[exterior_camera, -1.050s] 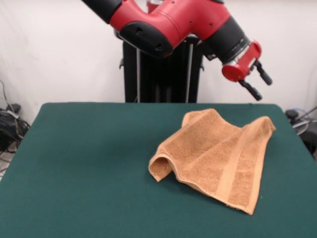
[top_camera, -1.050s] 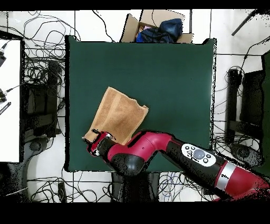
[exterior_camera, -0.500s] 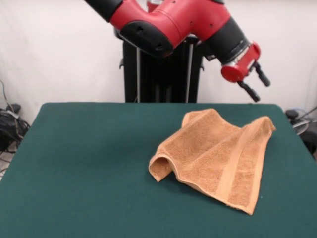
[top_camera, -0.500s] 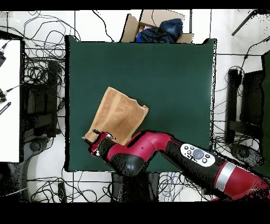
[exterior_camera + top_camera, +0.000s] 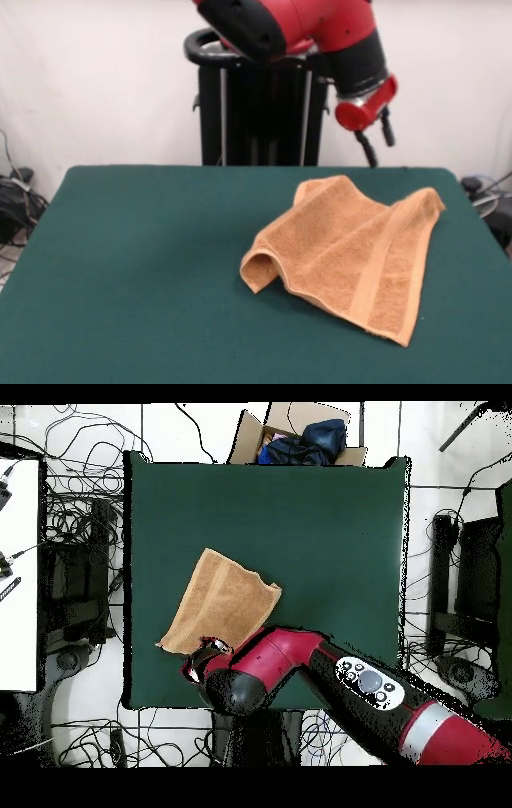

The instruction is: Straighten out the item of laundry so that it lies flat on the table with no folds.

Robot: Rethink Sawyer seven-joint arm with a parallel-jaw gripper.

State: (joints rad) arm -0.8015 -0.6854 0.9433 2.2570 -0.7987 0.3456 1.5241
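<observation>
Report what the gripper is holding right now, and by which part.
Nothing. The red and black gripper hangs in the air above the dark green table, clear of the folded orange-tan terry towel, its fingers apart with nothing between them.

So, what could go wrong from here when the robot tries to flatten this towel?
1. The towel is doubled over, with a rolled fold at its near left corner. A grasp there may catch both layers and drag the fold along.
2. It lies close to the table edge on the right in the front view, so a pull that way might slide it off.
3. The hand hangs high above, so a long descent remains.
</observation>
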